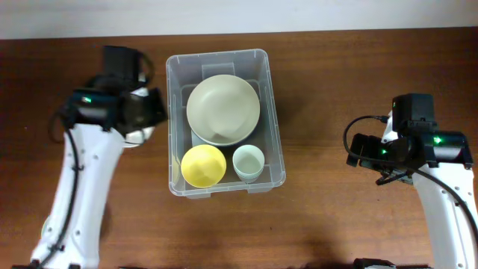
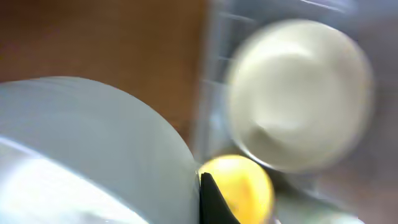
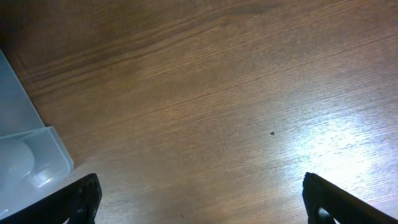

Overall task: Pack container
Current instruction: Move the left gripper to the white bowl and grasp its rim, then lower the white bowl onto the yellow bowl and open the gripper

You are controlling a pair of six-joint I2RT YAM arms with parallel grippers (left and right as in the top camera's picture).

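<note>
Plastic container (image 1: 175, 90): clear and rectangular, in the middle of the wooden table (image 1: 336, 75), between the two arms.
Inside it: a large cream bowl (image 1: 222, 110) fills the far half. A yellow bowl (image 1: 203, 165) and a pale mint cup (image 1: 248, 162) sit side by side in the near half.
Left gripper (image 1: 149, 110): just beside the container's left wall. It looks closed on a pale blue-grey dish (image 2: 93, 149) that fills the lower left of the blurred wrist view. One black finger (image 2: 211, 199) lies against the dish's edge; the other is hidden.
Right gripper (image 3: 208, 202): jaws wide with nothing between them, over bare wood well to the right of the container. Only a corner of the bin shows at the left of its view.
Step in hand: probably bringing the dish to the container, with most of the packing done.
Next move calls for: raising the dish over the left rim, then lowering it where there is room. The floor is nearly covered, so nesting it in the cream bowl looks the likeliest spot.
In the way: the left wall and rim. The yellow bowl and cup would also be struck if the dish came down over the near half.
Unclear: the blur hides the dish's exact shape and depth.
</note>
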